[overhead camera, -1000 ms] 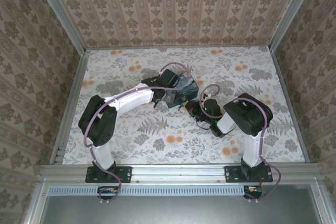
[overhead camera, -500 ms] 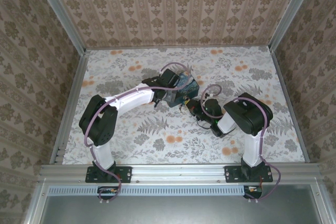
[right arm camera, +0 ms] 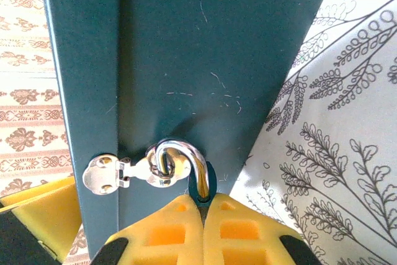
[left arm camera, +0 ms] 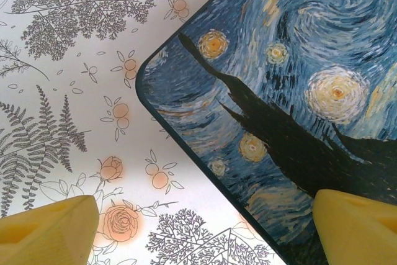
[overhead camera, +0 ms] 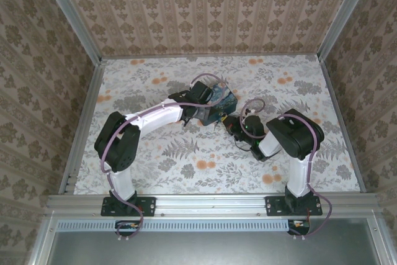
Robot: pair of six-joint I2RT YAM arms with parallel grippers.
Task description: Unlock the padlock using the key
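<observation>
The left claw [left arm camera: 205,234] is spread wide. One yellow finger [left arm camera: 49,231] is over the flowered table cover [left arm camera: 74,60] and the other is over the painted lid of the tin [left arm camera: 291,91], so the tin's long edge runs slantwise between them. Nothing is held. It hovers above the lid and straddles that edge.

The tin is closed, so what is inside cannot be seen. On its dark side wall, straight ahead of the right claw, a small silver hasp [right arm camera: 118,172] is folded over, and the padlock [right arm camera: 201,175] hangs through the hasp's ring.

The right claw [right arm camera: 203,221] has its fingers pressed together. The padlock sits right at their tips, its dark body touching them and its shackle arching away to hook the ring. Its long axis lies in line with the fingers, shackle end farthest. I cannot tell whether the fingers pinch the padlock's lower end or something thin pushed into it. The key cannot be made out and may be hidden between the pads.

The right arm is clearly the nearer one, so any turning of the lock likely falls to it, with the left free to steady the tin.
</observation>
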